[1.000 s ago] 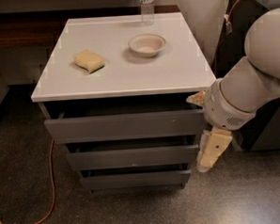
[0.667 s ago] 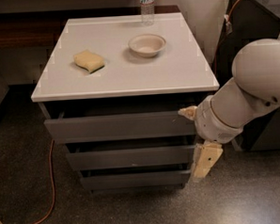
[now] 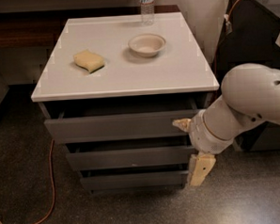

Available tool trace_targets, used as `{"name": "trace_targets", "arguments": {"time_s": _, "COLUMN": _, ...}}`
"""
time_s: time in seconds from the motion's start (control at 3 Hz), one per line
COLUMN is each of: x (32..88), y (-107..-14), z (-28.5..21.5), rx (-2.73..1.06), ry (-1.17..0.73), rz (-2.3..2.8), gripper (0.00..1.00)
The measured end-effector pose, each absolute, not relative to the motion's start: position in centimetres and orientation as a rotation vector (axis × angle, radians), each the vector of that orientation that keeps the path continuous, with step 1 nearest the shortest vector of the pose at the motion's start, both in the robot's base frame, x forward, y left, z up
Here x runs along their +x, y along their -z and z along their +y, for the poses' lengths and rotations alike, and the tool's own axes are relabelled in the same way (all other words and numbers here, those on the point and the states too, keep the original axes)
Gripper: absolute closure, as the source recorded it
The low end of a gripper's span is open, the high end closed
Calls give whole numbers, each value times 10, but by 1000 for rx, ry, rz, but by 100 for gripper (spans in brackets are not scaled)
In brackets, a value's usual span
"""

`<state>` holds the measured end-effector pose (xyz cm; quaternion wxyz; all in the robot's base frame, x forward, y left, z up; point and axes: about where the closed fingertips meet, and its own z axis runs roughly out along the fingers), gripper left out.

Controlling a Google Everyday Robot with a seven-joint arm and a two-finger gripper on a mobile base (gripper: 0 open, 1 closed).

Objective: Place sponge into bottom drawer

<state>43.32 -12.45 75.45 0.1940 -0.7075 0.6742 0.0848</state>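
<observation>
**Sponge on the cabinet top, gripper low beside the drawers**

The small pale-yellow foam sponge (image 3: pixel 89 61) with wavy sides is seen lying flat on the white cabinet top (image 3: pixel 129 79), in its left half and well back from the front edge. It is touched by nothing. To its right, clearly apart from it, a white round bowl (image 3: pixel 147 44) is set upright. Behind the bowl, at the back edge, the lower part of a clear plastic bottle (image 3: pixel 146 1) is shown.

Below the top, three flat grey handleless drawer fronts are stacked. The bottom drawer (image 3: pixel 134 180) is the lowest of them, and only its grey front is presented; nothing of its inside can be seen. Above it sit the middle grey drawer (image 3: pixel 128 158) and the top grey drawer (image 3: pixel 117 127), with a dark gap visible between the top drawer and the white surface.

The two-finger gripper (image 3: pixel 191 149) is held at the right front corner of the cabinet, far below the sponge. Its cream-coloured fingers are spread wide with nothing held between them. One finger (image 3: pixel 182 125) is placed at the right end of the top drawer front. The other finger (image 3: pixel 201 169) hangs downward just beside the right end of the bottom drawer. Whether either is touching a drawer front cannot be told. The gripper is carried by a thick white rounded arm (image 3: pixel 254 96) that enters from the right.

On the dark speckled floor (image 3: pixel 136 213), a thin orange cable (image 3: pixel 51 184) is trailed to the left of the cabinet.
</observation>
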Motion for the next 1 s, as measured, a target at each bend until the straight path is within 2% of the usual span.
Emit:
{"name": "trace_targets", "arguments": {"time_s": 0.33, "x": 435, "y": -726, "z": -118, "rx": -2011, "ry": -271, "rz": 1926, "gripper": 0}}
{"name": "trace_targets", "arguments": {"time_s": 1.0, "x": 448, "y": -610, "z": -111, "rx": -2062, "ry": -237, "rz": 1919, "gripper": 0}}
